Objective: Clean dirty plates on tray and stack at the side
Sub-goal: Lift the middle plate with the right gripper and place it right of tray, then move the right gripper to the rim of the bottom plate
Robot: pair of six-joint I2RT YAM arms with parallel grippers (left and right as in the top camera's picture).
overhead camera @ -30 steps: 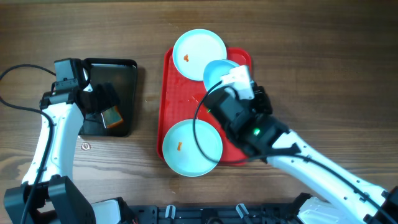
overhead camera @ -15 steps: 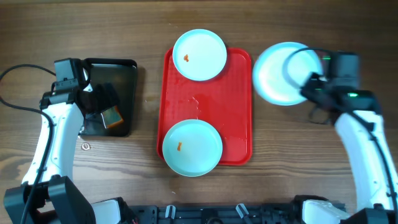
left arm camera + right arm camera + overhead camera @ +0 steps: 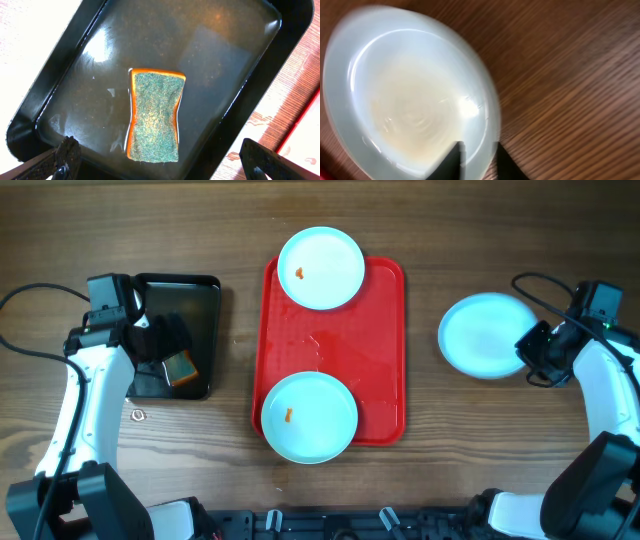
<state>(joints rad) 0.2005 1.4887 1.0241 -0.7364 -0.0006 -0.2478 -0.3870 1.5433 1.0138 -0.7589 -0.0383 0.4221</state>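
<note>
Overhead: looks straight down on the whole worktop [image 3: 200, 220]. Left wrist: faces down, close above the black tray [image 3: 225, 65] and sponge [image 3: 155, 115], both shared with overhead's left side. Right wrist: stares close and blurred at the plate [image 3: 405, 100], shared with overhead's right side.

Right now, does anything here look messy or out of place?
Yes. Both plates on the red tray carry a small orange smear, and each overhangs it: the far plate over the far edge, the near plate over the near left corner. The third plate, in the right pincer, shows no smear.
</note>
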